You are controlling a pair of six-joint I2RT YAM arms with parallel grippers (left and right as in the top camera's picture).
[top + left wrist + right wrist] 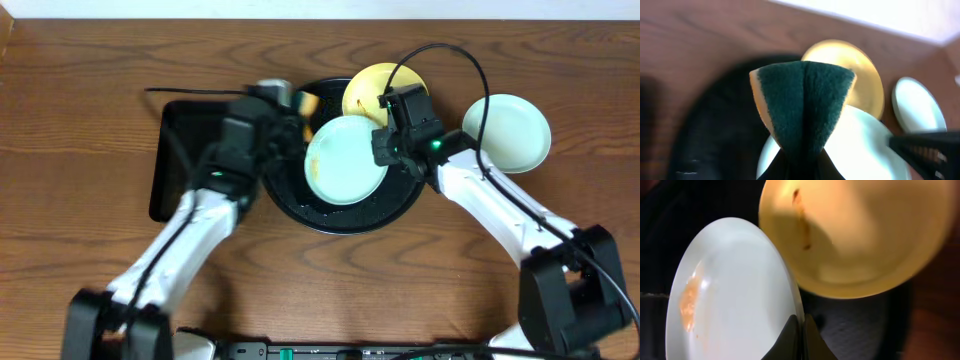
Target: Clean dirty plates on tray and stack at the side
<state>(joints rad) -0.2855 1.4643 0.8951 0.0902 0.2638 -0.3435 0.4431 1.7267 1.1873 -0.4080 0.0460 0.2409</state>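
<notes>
A pale mint plate point(345, 160) is held tilted over the round black tray point(300, 205), with my right gripper point(384, 150) shut on its right rim. In the right wrist view the fingertips point(801, 335) pinch that plate's edge, and the plate point(735, 295) carries a brown smear on its left. The yellow plate point(372, 90) lies at the tray's back rim and also shows a brown smear point(802, 225). A second mint plate point(507, 132) rests on the bare wood to the right. My left gripper point(298, 104) is shut on a green and yellow sponge point(802, 100), just above the held plate's point(865, 145) back left edge.
A smaller rectangular black tray point(180, 155) lies left of the round one, partly under my left arm. A black cable point(455, 50) loops over the back of the table. Bare wood shows in front of the tray and on both sides.
</notes>
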